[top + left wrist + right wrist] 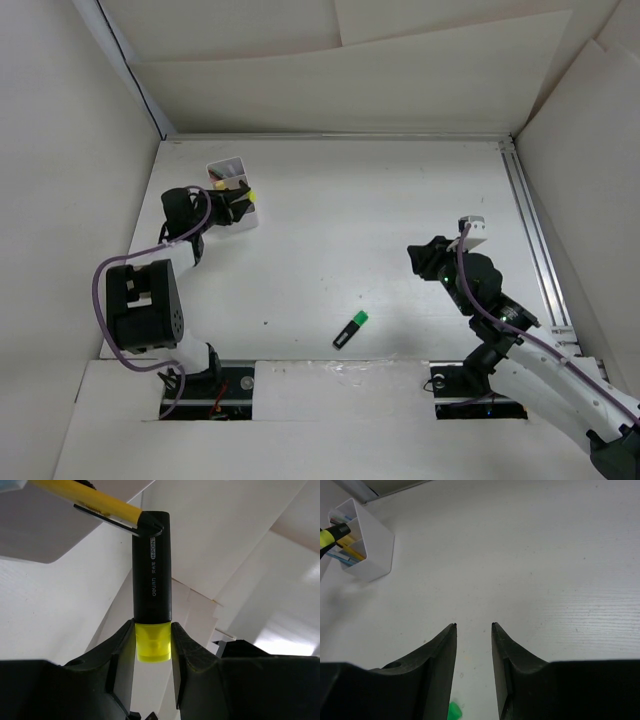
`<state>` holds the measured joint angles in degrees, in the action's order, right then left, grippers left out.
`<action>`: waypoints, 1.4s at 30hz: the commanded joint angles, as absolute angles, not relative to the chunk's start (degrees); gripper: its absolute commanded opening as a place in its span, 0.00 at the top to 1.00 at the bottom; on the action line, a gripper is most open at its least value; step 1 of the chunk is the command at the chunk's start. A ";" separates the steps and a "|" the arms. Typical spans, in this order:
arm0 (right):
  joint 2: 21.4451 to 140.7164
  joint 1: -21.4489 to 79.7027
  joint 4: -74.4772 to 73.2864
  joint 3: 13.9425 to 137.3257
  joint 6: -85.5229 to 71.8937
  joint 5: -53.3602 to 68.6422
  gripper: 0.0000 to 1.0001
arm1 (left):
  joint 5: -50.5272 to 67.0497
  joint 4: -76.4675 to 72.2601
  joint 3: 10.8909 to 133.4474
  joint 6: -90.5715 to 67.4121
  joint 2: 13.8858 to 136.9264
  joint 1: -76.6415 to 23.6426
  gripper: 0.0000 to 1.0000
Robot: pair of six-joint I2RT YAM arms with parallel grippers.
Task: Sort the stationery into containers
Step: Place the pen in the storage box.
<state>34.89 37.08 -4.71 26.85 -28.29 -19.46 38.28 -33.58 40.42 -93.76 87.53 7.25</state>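
Observation:
My left gripper is shut on a yellow highlighter and holds it at the white three-compartment box at the far left. In the left wrist view the fingers clamp the yellow end of the highlighter; its black end touches a yellow pen. The right wrist view shows the box with several pens inside and the held highlighter at its mouth. A green highlighter lies on the table near the front centre. My right gripper is open and empty above the table.
White cardboard walls enclose the table on the left, back and right. A metal rail runs along the right side. The green highlighter's tip shows just under my right gripper's left finger.

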 commanded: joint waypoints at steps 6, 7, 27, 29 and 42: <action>34.63 36.56 -2.37 28.92 -27.86 -19.78 0.61 | 37.88 -35.60 43.42 -93.25 89.20 8.88 0.96; 34.63 36.56 -2.37 28.92 -27.86 -19.78 0.61 | 37.88 -35.60 44.03 -93.25 89.21 8.88 0.96; 33.58 36.56 -2.37 28.39 -27.86 -20.30 0.61 | 37.88 -34.54 45.70 -92.20 91.41 8.88 0.71; 33.57 36.56 -2.37 28.39 -27.86 -20.30 0.61 | 37.88 -35.59 45.18 -92.20 91.93 8.88 0.69; 33.57 36.56 -2.37 28.39 -27.86 -20.30 0.61 | 36.13 -34.20 46.85 -90.53 91.24 8.88 0.59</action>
